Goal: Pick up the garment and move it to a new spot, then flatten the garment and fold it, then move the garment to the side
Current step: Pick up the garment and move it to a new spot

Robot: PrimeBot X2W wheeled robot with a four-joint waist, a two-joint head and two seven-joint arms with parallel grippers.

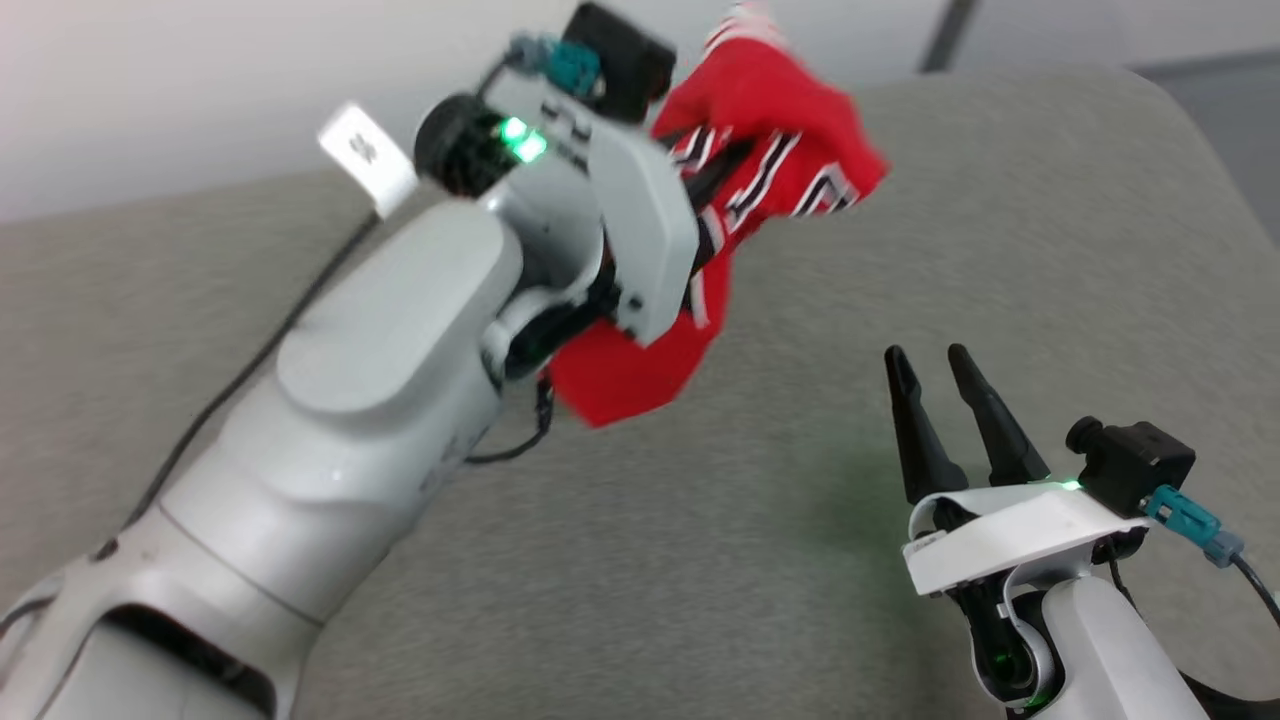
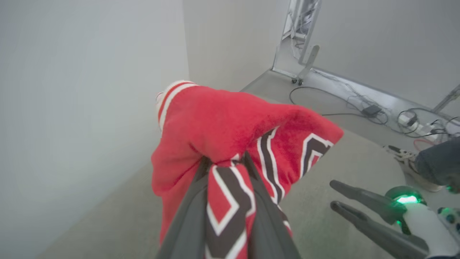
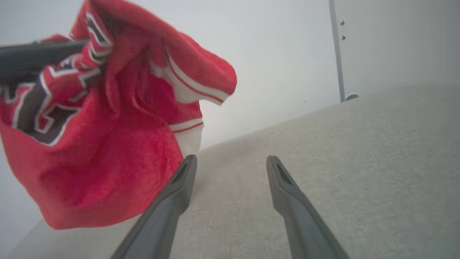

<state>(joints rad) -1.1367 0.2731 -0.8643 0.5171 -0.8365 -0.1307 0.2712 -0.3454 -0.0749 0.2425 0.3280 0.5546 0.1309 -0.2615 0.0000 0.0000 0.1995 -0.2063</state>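
Note:
The garment [image 1: 770,130] is a bunched red jersey with black, white-outlined lettering and striped white trim. It hangs in the air above the grey table [image 1: 800,520], toward the far side. My left gripper [image 1: 715,180] is shut on it, and the left wrist view shows a fold of the garment [image 2: 222,118] pinched between the two fingers of the left gripper [image 2: 224,163]. My right gripper [image 1: 928,357] stands open low over the table at the near right, apart from the cloth. In the right wrist view the right gripper [image 3: 230,158] is empty, with the garment [image 3: 107,151] hanging to its left.
The table's rounded far right corner [image 1: 1180,100] ends near a wall. The left wrist view shows the right gripper [image 2: 332,195], a person's shoe [image 2: 406,162] and leg beside the table, and cables [image 2: 359,104] on the floor.

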